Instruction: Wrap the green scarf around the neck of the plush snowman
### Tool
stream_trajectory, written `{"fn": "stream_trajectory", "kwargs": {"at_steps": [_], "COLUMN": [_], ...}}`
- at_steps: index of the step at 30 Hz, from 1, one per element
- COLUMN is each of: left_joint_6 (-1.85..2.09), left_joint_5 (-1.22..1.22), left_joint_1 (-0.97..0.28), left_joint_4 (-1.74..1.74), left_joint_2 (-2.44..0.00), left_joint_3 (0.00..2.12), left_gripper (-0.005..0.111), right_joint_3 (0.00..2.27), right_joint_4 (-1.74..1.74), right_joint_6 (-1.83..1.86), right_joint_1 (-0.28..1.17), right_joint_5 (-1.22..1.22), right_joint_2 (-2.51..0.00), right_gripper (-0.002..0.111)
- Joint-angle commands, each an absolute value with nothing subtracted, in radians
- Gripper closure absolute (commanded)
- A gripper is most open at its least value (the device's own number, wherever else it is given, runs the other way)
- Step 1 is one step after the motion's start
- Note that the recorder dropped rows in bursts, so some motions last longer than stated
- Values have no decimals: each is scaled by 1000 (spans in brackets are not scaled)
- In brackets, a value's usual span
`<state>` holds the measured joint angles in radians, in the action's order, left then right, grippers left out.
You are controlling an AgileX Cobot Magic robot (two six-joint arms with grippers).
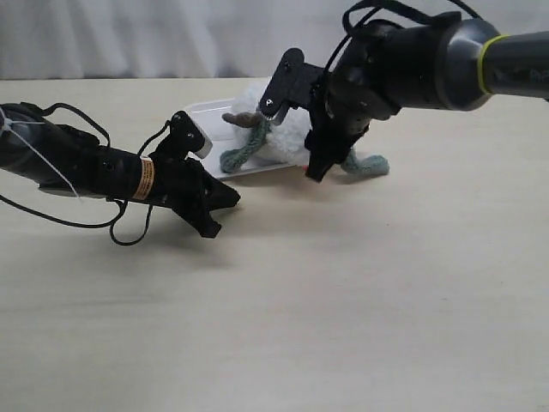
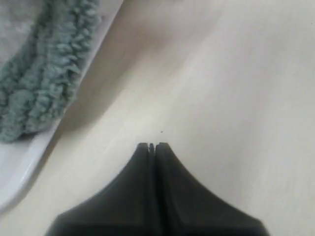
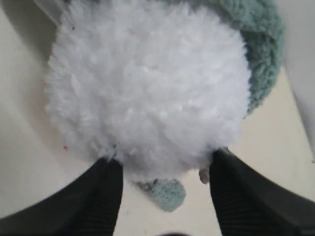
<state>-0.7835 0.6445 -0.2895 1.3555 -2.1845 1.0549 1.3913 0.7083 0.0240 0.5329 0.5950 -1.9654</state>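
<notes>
The plush snowman (image 1: pixel 290 136) lies on a white tray (image 1: pixel 197 112), one brown twig arm pointing left. The green scarf (image 1: pixel 244 150) drapes over it; one end hangs left on the tray and the other end lies right on the table. My right gripper (image 1: pixel 318 167) reaches down over the snowman. In the right wrist view it (image 3: pixel 166 158) is open, with its fingers straddling the lower edge of a white ball (image 3: pixel 147 83). The scarf (image 3: pixel 263 44) curls behind that ball. My left gripper (image 1: pixel 225 215) (image 2: pixel 153 145) is shut and empty, beside the tray's front edge.
The tray's rim (image 2: pixel 19 167) and a scarf fold (image 2: pixel 44 73) lie just beside the left gripper. Pale wooden tabletop (image 1: pixel 343 300) stretches in front. A white curtain hangs behind the table. Black cables loop around the left arm.
</notes>
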Motion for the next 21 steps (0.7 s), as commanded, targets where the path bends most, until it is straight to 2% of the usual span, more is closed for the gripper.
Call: {"fn": "stream_trajectory", "kwargs": {"at_steps": [1,5,10,14,16,21], "left_joint_6": [-778,-765,-767,-767,-767,-783], "left_joint_5": [643,650,664,664,670,672], "left_joint_1": [-289,-289,-289,-289,-289,-289], "left_joint_4": [1343,1342,1342,1342,1342,1349], "left_joint_2": [-2184,-2184,-2184,-2184,-2184,-2164], "left_joint_3": [1061,1061,1061,1061,1061,1061], "left_gripper": [107,107,107,107,107,107], "right_joint_3": [1401,1445,1611,1713,1777,1818], "right_joint_4": [881,883,883,876,874,564], "right_joint_6": [-141,-180,-289,-329,-352,-238], "right_joint_1": [540,529,479,455,453,409], "right_joint_5": [471,317,272,312,412,570], "right_joint_2": [-1954,-1973,-2071,-2161,-2210,-2120], "right_gripper": [66,67,67,67,67,67]}}
